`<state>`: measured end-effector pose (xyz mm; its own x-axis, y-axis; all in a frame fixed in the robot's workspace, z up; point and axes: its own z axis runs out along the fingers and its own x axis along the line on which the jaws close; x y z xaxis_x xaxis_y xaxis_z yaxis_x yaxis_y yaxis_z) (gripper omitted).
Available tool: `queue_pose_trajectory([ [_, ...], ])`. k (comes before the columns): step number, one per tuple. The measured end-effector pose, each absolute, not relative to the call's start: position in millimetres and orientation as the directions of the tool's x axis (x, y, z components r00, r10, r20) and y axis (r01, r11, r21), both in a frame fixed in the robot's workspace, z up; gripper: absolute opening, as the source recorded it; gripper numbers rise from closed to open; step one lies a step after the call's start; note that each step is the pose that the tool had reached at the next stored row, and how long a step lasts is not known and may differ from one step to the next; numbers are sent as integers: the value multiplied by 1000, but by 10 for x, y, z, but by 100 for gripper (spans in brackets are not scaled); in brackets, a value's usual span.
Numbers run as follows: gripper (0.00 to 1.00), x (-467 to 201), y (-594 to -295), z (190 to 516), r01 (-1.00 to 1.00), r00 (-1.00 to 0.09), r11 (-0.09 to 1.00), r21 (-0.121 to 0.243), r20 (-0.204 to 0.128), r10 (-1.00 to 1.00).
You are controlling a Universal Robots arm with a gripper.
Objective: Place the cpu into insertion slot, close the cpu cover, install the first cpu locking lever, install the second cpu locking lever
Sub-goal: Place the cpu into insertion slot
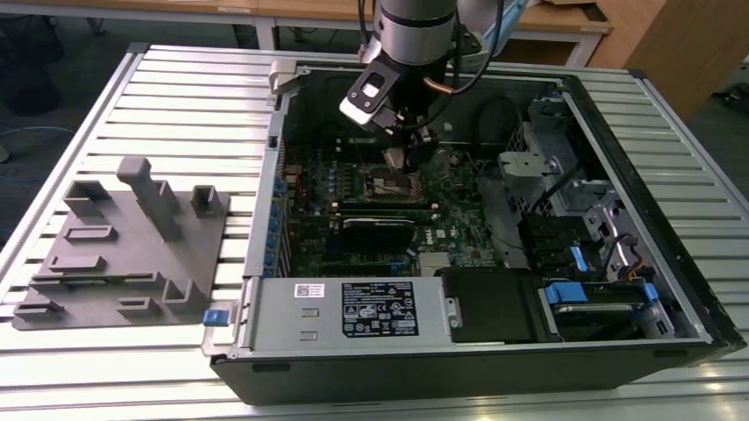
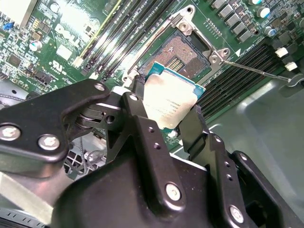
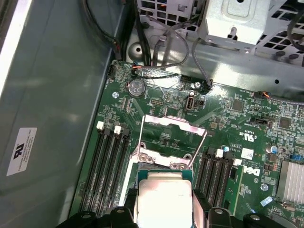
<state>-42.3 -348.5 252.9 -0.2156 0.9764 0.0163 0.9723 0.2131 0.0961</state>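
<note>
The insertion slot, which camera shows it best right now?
The second wrist view: the insertion slot lies open, its dark contact field clear beyond the cpu held in the gripper. In the first wrist view the cpu hides most of it. The exterior view shows it as a small square under the gripper.

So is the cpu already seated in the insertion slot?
No, in the second wrist view the cpu is gripped between the jaws, clear of the empty insertion slot.
</note>
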Motion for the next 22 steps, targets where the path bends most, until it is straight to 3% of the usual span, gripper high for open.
queue_pose_trajectory([
  [22, 54, -423, -3485, 2529, 974, -209, 206, 96, 16, 978],
])
